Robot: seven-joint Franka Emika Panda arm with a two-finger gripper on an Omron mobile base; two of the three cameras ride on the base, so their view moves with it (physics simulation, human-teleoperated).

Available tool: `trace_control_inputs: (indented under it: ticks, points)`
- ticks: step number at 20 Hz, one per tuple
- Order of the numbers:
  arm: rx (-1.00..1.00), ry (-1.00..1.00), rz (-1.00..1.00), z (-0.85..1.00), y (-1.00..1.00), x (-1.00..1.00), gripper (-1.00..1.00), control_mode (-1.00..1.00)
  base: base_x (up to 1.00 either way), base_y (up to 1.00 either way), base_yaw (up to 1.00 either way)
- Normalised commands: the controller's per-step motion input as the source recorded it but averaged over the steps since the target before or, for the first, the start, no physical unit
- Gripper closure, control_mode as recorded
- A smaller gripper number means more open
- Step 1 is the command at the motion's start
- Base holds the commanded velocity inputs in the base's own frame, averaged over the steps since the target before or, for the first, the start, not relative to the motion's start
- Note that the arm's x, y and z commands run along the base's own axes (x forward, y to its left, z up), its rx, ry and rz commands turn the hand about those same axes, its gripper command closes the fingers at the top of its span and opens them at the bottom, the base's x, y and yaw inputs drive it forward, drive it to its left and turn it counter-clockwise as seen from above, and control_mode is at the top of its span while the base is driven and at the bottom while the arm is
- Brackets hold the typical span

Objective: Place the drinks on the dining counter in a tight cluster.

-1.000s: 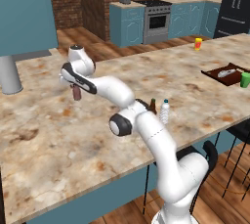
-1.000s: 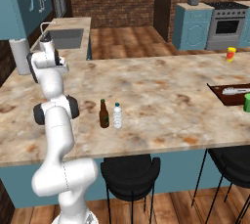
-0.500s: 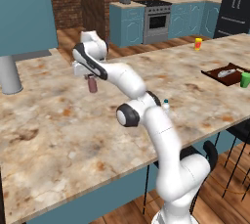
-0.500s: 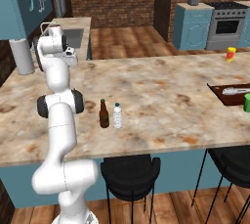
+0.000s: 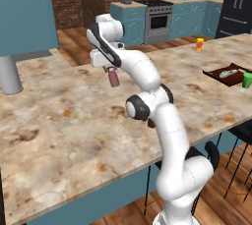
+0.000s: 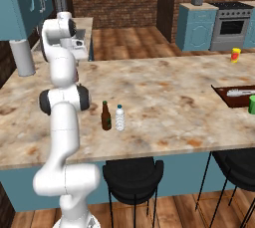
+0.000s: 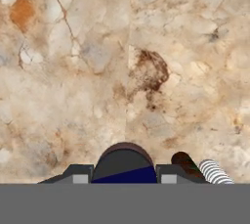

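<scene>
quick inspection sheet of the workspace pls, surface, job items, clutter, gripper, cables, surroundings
surface: dining counter, beige stone with brown blotches, broad bare stretches.
job's things: brown glass bottle and water bottle stand upright, close side by side, near the front edge; maroon can is held in the air above the counter, apart from them.
clutter: dark tray and green cup at the right end; yellow-and-red container at the far edge; grey cylinder at the left end.
grippers: gripper shut on the maroon can.
cables: nothing seen.
surroundings: black stools under the front overhang; teal cabinets with a stove behind; brick wall, wood floor.
</scene>
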Motion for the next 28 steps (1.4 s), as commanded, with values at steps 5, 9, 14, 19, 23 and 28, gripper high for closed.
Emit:
trace_control_inputs:
  ticks: [5,9,14,19,23,28]
  points:
    - [0.11,-0.23,0.03,0.0,-0.85,-1.0,1.0,-1.0,0.0,0.0,0.0]
    - [0.21,-0.47,0.06,0.0,-0.61,-1.0,1.0,-1.0,0.0,0.0,0.0]
    - [0.24,-0.55,0.09,-0.01,-0.44,-1.0,1.0,-1.0,0.0,0.0,0.0]
    - [0.24,-0.65,0.1,-0.08,-0.3,-1.0,1.0,-1.0,0.0,0.0,0.0]
    - [0.15,-0.51,0.11,0.08,-0.37,-1.0,1.0,-1.0,0.0,0.0,0.0]
    - [0.0,-0.17,0.15,0.53,-0.76,-0.5,1.0,-1.0,0.0,0.0,0.0]
